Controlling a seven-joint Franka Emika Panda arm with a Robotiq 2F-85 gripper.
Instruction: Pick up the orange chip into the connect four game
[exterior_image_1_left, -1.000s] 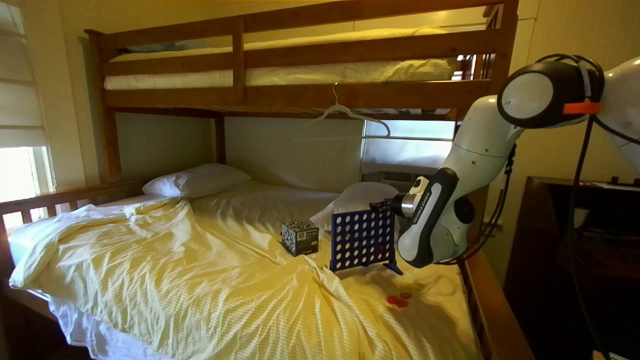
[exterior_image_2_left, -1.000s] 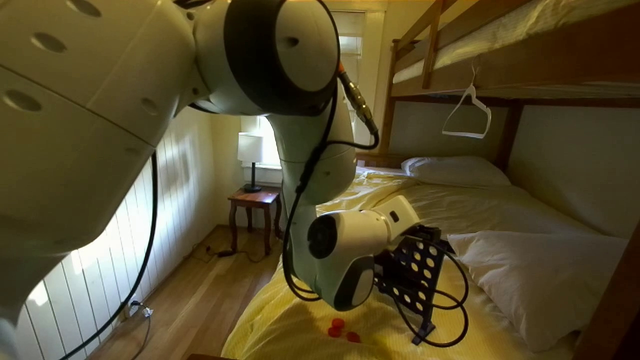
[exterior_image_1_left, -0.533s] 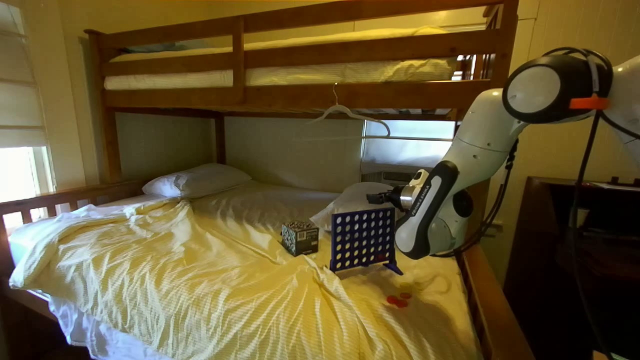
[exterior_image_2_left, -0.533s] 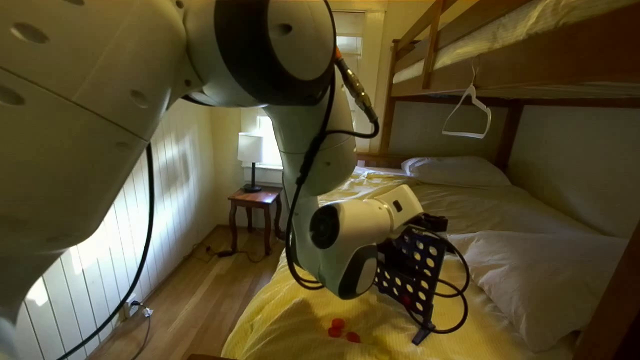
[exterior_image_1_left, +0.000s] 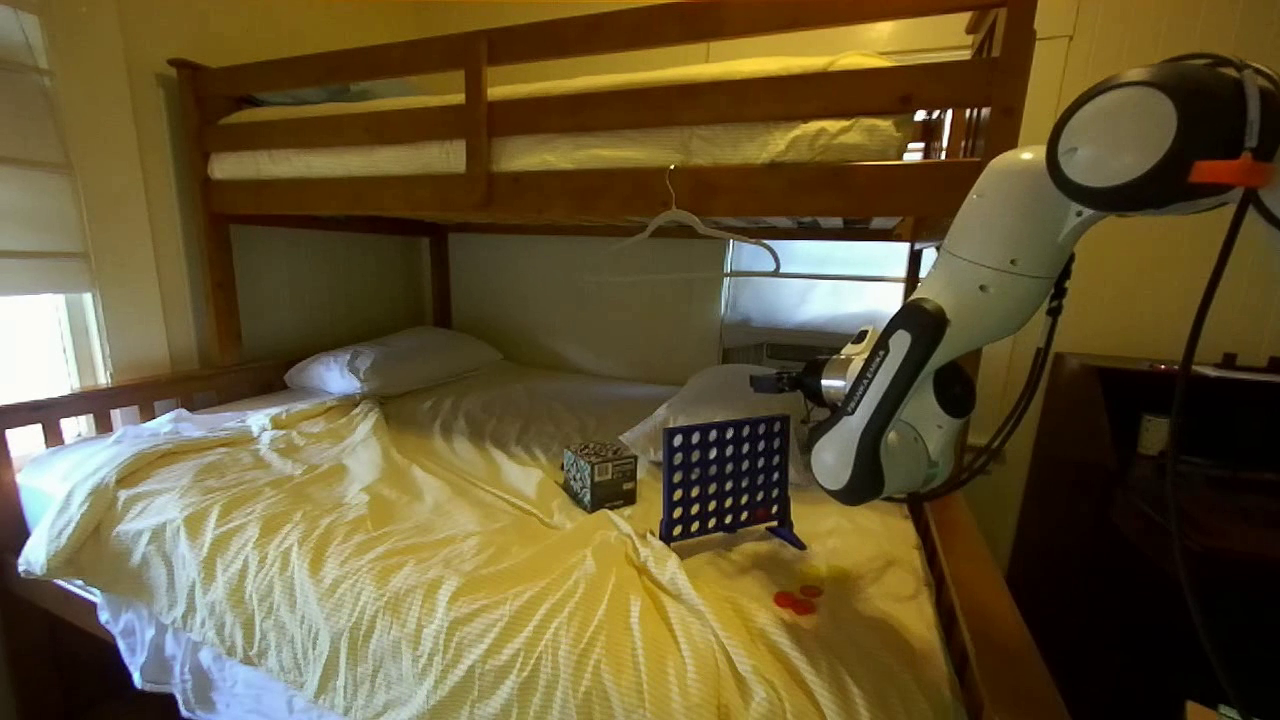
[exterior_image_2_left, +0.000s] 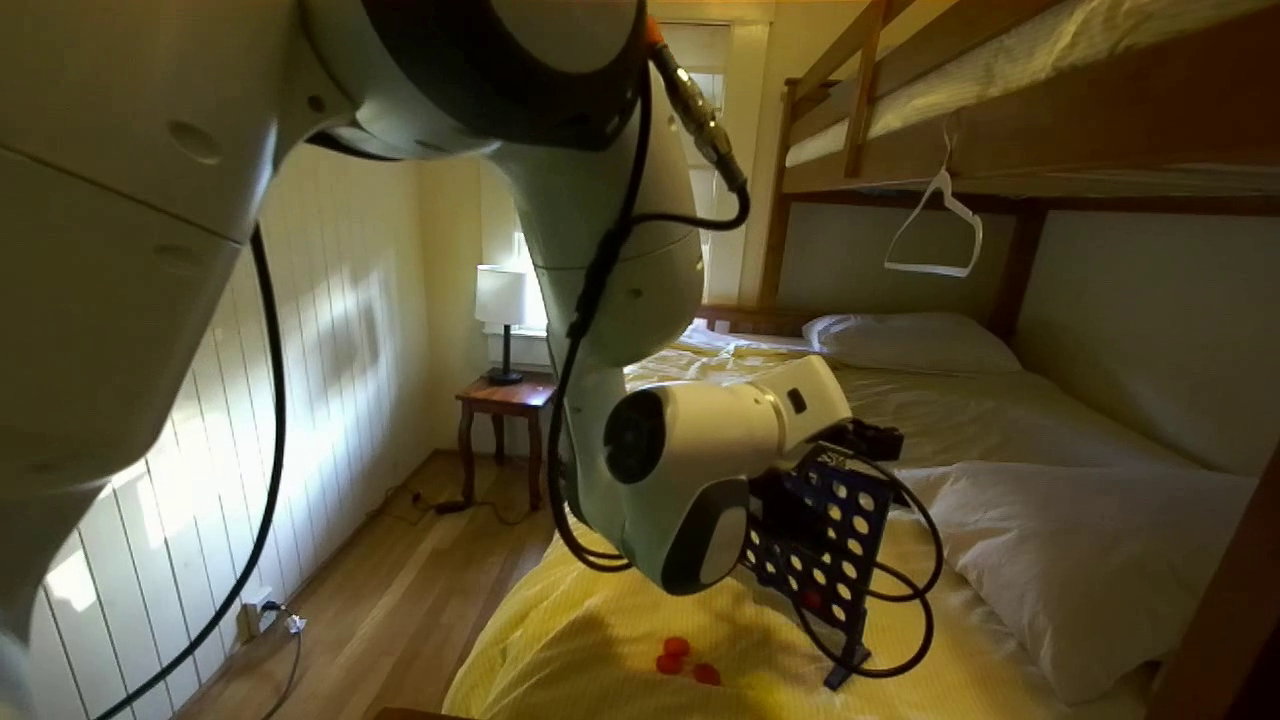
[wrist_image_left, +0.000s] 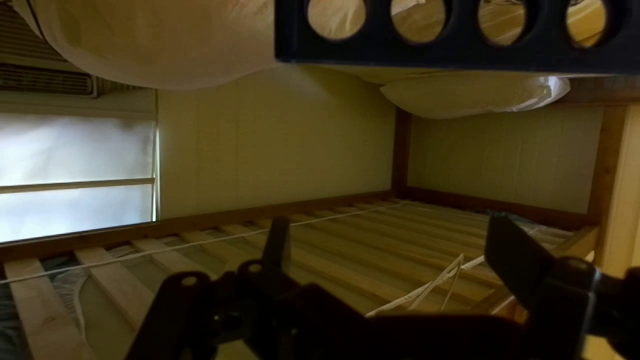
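The connect four game (exterior_image_1_left: 725, 475) stands upright on the bed in both exterior views (exterior_image_2_left: 862, 590); its edge fills the upper right of the wrist view (wrist_image_left: 450, 56). One red-orange chip (exterior_image_1_left: 763, 513) shows in a low hole of the board, also in an exterior view (exterior_image_2_left: 812, 600). Three red-orange chips (exterior_image_1_left: 803, 607) lie together on the blanket in front of the board's foot, seen in both exterior views (exterior_image_2_left: 706, 675). My gripper (wrist_image_left: 387, 237) is open and empty, fingers wide apart. It hovers above and behind the board's top edge, clear of it (exterior_image_1_left: 765, 382).
A dark patterned cube box (exterior_image_1_left: 600, 477) sits beside the board. A pillow (exterior_image_1_left: 700, 400) lies behind it. Faint yellow chips (exterior_image_1_left: 815, 573) lie near the red ones. A white hanger (exterior_image_1_left: 675, 215) hangs from the upper bunk (exterior_image_1_left: 600, 190). A wooden bed rail (exterior_image_1_left: 985, 600) runs along one side.
My gripper has risen from the board's top edge and drawn back from it. A red-orange chip now shows in a low hole, where a second ago it did not. The loose chips have not moved.
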